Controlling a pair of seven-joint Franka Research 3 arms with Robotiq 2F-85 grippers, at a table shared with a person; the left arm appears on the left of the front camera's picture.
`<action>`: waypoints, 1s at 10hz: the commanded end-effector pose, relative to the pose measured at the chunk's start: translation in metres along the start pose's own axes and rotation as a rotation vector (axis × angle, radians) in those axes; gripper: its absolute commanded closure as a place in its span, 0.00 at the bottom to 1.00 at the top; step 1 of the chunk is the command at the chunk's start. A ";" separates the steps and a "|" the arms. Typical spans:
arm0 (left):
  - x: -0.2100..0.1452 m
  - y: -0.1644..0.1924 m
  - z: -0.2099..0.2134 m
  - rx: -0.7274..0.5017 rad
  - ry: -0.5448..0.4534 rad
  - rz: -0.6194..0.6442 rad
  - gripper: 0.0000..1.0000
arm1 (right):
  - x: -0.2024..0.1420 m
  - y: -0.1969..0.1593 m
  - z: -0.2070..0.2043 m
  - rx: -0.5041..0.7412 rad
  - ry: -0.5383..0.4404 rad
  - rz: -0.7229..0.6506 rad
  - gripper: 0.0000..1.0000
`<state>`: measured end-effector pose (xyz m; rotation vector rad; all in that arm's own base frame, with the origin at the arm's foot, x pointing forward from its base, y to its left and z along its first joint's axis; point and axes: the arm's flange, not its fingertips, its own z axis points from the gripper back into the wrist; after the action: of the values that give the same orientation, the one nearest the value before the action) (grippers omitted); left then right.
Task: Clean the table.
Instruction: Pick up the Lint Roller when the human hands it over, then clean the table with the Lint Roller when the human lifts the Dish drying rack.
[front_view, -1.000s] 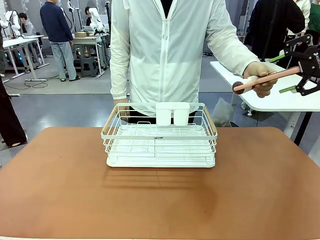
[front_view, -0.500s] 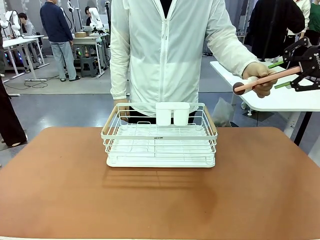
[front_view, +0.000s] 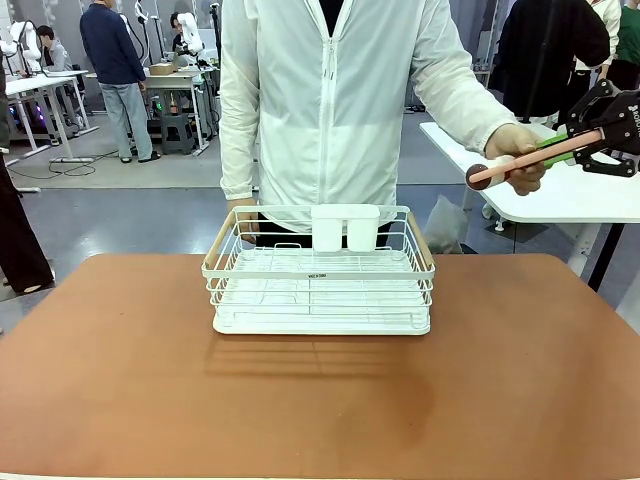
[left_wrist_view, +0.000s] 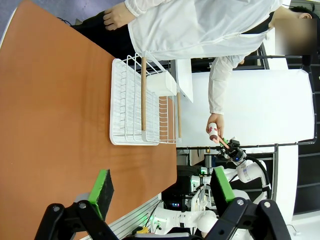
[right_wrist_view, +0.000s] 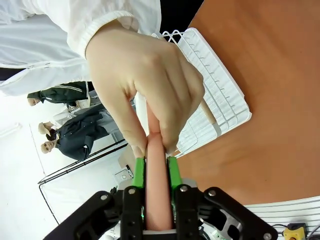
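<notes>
A person's hand (front_view: 522, 157) holds out a pink-handled utensil (front_view: 505, 167) with a dark round end, in the air beyond the table's far right corner. My right gripper (front_view: 583, 146) is shut on the other end of its handle. In the right wrist view the green pads (right_wrist_view: 139, 172) press on both sides of the pink handle (right_wrist_view: 156, 190), just below the person's fingers (right_wrist_view: 145, 85). The reddish-brown table (front_view: 320, 410) lies below. My left gripper (left_wrist_view: 162, 187) hangs open above the table's edge (left_wrist_view: 60, 100) with nothing between its fingers.
A white wire rack (front_view: 320, 275) with a white cup holder (front_view: 345, 228) stands at the table's far middle, right in front of the person. A white-topped table (front_view: 560, 205) stands beyond the right corner, under my right gripper.
My right gripper's jaws have shut onto the pink handle, which lay between them a second ago. The person's hand has kept its hold and its place.
</notes>
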<state>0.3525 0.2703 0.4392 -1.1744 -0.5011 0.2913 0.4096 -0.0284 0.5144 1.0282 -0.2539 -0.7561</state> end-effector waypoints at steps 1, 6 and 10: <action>0.001 -0.002 0.002 -0.031 -0.011 0.005 0.00 | 0.001 0.002 -0.005 0.031 -0.009 0.018 0.93; 0.001 -0.002 0.002 -0.031 -0.011 0.005 0.00 | 0.000 0.000 0.000 0.000 0.000 0.000 1.00; 0.001 -0.002 0.002 -0.031 -0.011 0.005 0.00 | 0.000 0.000 0.000 0.000 0.000 0.000 1.00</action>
<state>0.3525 0.2703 0.4392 -1.1744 -0.5010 0.2913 0.4094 -0.0294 0.5140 1.0275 -0.2540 -0.7577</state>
